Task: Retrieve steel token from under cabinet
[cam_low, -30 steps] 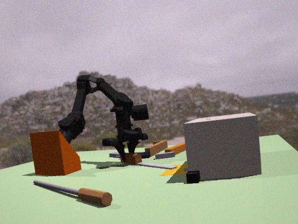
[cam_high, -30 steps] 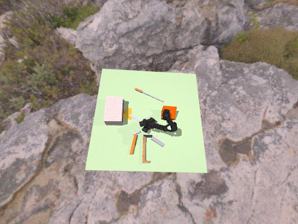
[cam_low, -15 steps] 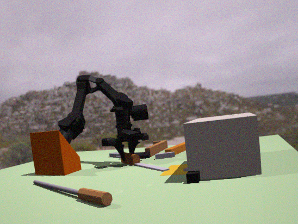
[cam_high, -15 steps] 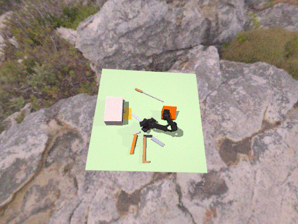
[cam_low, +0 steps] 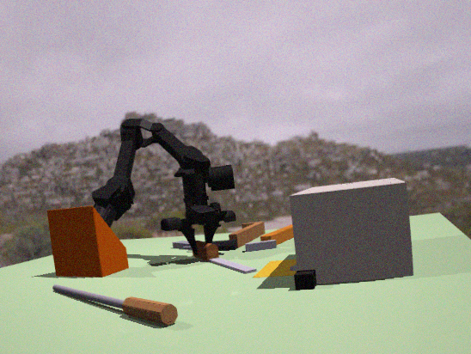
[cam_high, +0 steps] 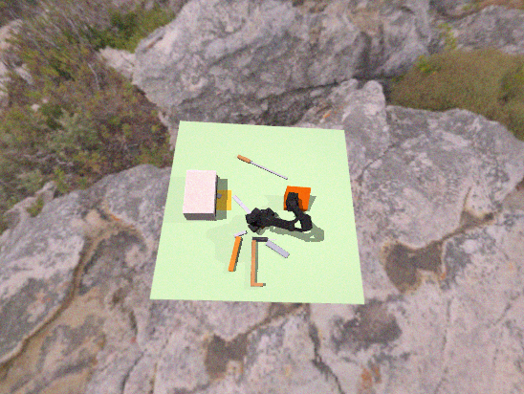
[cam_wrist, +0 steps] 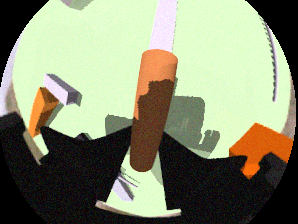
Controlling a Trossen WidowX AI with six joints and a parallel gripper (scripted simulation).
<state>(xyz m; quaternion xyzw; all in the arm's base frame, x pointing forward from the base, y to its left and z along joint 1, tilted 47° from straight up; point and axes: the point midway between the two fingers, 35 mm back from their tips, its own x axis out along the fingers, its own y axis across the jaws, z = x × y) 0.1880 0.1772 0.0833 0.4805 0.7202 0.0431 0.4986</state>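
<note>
My gripper (cam_high: 251, 220) (cam_low: 205, 253) (cam_wrist: 147, 131) is shut on the brown handle of a flat-bladed tool. Its pale flat blade (cam_high: 240, 204) (cam_low: 232, 265) (cam_wrist: 164, 25) points toward the cabinet (cam_high: 200, 192) (cam_low: 350, 234), low over or on the table; its tip stops just outside the yellow marked area (cam_high: 229, 200) (cam_low: 268, 269). A small grey piece, apparently the token (cam_high: 219, 196) (cam_low: 293, 268), shows at the cabinet's front edge, at the shaded inner side of the marked area. Whether part of it is still beneath the cabinet or touches it, I cannot tell.
A black block (cam_low: 305, 279) stands at the cabinet's front corner. A rod with a brown handle (cam_high: 244, 159) (cam_low: 150, 310) lies on the far side. An orange block (cam_high: 306, 193) (cam_low: 77, 245) stands by the arm's base. An orange bar (cam_high: 234, 255), a brown bar (cam_high: 253, 263) and a grey bar (cam_high: 277, 249) lie opposite.
</note>
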